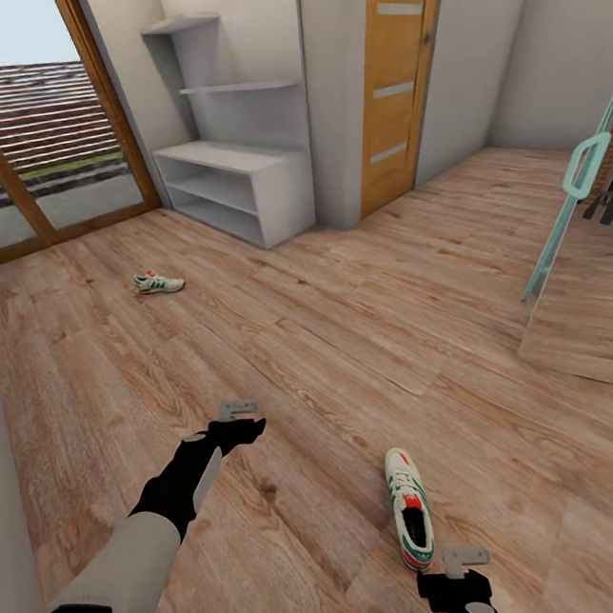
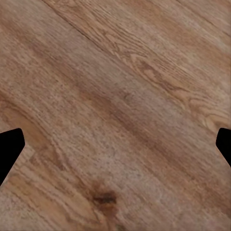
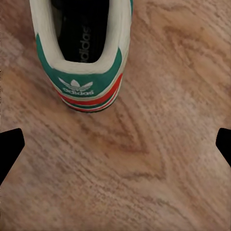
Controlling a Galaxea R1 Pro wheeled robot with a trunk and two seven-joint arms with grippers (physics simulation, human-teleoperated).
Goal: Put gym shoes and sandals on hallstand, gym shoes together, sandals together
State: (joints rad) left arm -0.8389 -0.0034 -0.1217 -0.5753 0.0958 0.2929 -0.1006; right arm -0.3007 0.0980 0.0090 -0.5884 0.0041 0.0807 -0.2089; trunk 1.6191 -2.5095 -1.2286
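Left gripper (image 1: 240, 410) hangs over bare wood-plank floor (image 1: 304, 364), matte laminate w/ wavy grain and a dark knot under it. In the left wrist view the two black fingertips (image 2: 9, 149) sit at opposite edges, spread wide, nothing between them or touching.

Well ahead of that gripper and a bit to its left, a gym shoe (image 1: 159, 282) lies alone on the planks: low, cream-white, green stripes, red accent; too small to read any mark. Farther on, against the wall, the hallstand (image 1: 224, 178): pale grey-white, boxy low bench w/ two open tiers, two staggered flat shelves above.

Second gym shoe (image 1: 409, 507) lies just ahead of the right gripper (image 1: 465, 557), heel toward it, toe pointing away. Heel tab green w/ white trefoil logo and "adidas"; red-orange band below, cream collar, dark insole also printed "adidas". Right gripper's fingertips (image 3: 10, 153) stand wide apart, prob. not touching the heel, holding nothing.
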